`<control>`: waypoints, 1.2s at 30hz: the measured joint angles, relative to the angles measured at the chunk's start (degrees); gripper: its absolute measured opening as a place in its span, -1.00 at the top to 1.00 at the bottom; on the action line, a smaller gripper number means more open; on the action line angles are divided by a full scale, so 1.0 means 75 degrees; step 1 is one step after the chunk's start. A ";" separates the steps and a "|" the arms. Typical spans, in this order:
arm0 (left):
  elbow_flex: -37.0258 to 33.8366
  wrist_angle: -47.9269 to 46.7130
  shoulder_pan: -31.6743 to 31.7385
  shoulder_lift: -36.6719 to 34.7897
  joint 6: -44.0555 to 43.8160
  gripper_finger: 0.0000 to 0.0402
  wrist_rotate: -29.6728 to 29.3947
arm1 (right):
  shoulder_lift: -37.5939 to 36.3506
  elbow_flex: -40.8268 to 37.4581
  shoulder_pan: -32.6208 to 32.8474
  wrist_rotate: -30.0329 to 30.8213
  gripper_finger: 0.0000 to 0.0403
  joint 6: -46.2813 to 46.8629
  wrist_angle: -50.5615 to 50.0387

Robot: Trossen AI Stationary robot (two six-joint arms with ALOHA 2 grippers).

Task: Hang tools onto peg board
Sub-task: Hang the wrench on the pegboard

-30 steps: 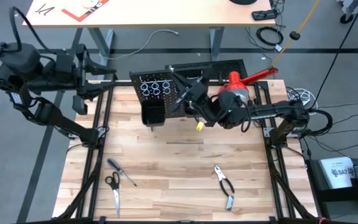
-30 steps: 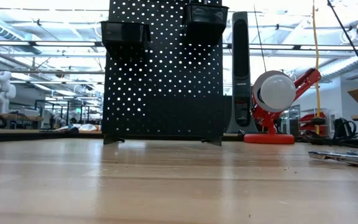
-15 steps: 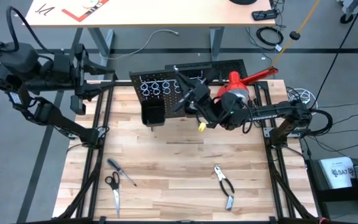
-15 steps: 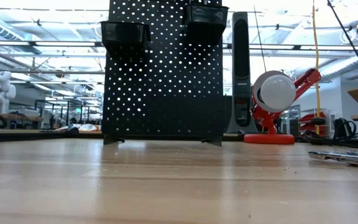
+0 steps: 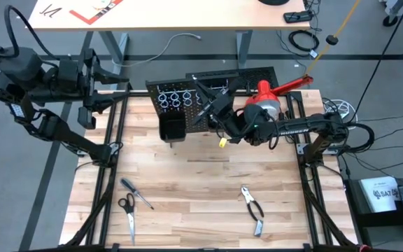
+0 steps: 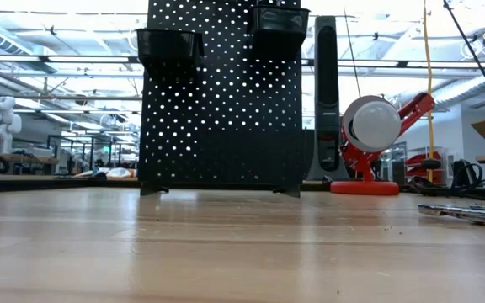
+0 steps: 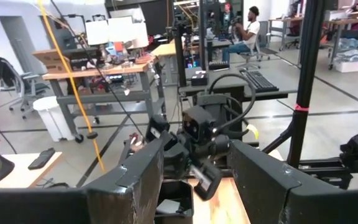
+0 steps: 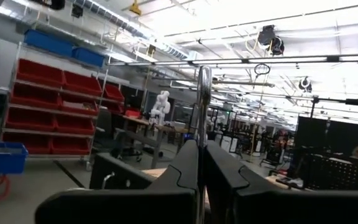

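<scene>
The black peg board (image 6: 221,101) stands upright at the table's far edge on its feet. Silver rings (image 5: 175,98) and a black bin (image 5: 173,128) hang on its front. My right gripper (image 5: 207,105) hovers just over the board's top right part, shut on a thin silver wrench (image 8: 202,93). My left gripper (image 7: 194,180) is parked high beyond the table's far left corner, open with nothing between its fingers. A screwdriver (image 5: 137,194), scissors (image 5: 128,210) and pliers (image 5: 252,206) lie flat on the near part of the table. My right gripper pinches the wrench's slim shaft (image 8: 201,134) between its two fingers. The fingers come from the table's right side, slanting a little upward. The wrench sticks out past the fingertips, clear of the table. Its other end is hidden between the fingers.
A red-and-white lamp (image 5: 266,98) stands right beside my right arm at the far right. A flat black slotted panel (image 5: 254,75) lies behind the board. A second bin (image 6: 276,18) hangs at the board's top right. Bare wood spans the table's middle.
</scene>
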 joint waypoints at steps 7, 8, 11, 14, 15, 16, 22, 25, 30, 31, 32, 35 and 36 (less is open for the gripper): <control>0.0000 -0.0001 0.0000 0.0000 0.0008 0.03 0.0011 | 0.0063 -0.0006 -0.0022 0.0229 0.98 -0.0381 0.0024; 0.0000 -0.0001 0.0000 0.0000 0.0016 0.03 0.0011 | 0.0071 -0.0006 -0.0020 0.0278 0.98 -0.0502 0.0006; 0.0000 -0.0003 0.0000 0.0000 0.0046 0.03 0.0011 | 0.0076 -0.0006 -0.0013 0.0347 0.98 -0.0535 -0.0043; 0.0000 0.0009 0.0000 -0.0015 0.0047 0.03 0.0011 | 0.0076 -0.0003 -0.0022 0.0433 0.98 -0.0435 -0.0390; 0.0000 0.0051 0.0000 -0.0016 0.0046 0.03 0.0011 | 0.0076 -0.0003 -0.0022 0.0489 0.98 -0.0407 -0.0556; 0.0000 0.0116 0.0000 -0.0028 0.0043 0.03 0.0011 | 0.0076 -0.0038 -0.0022 0.0472 0.98 -0.0397 -0.0584; 0.0000 0.0541 0.0000 -0.0216 0.0040 0.03 0.0063 | 0.0074 -0.0382 -0.0022 0.0484 0.98 -0.0575 -0.0045; 0.0000 0.0595 0.0000 -0.0360 0.0047 0.03 0.0171 | 0.0073 -0.0451 -0.0022 0.0471 0.98 -0.0583 -0.0045; 0.0000 0.0592 0.0000 -0.0578 0.0052 0.03 0.0291 | 0.0060 -0.0613 -0.0022 0.0478 0.98 -0.0550 0.0096; 0.0000 0.0593 0.0000 -0.0623 0.0056 0.03 0.0291 | 0.0058 -0.0615 -0.0017 0.0496 0.98 -0.0567 0.0092; 0.0000 0.0592 0.0000 -0.0668 0.0070 0.03 0.0291 | 0.0058 -0.0615 0.0000 0.0515 0.98 -0.0598 0.0085; 0.0000 0.0593 0.0000 -0.0777 0.0246 0.03 0.0291 | 0.0058 -0.0615 0.0022 0.0624 0.98 -0.0659 0.0096; 0.0002 0.0595 0.0000 -0.0806 0.0252 0.03 0.0291 | 0.0058 -0.0615 0.0025 0.0625 0.98 -0.0661 0.0096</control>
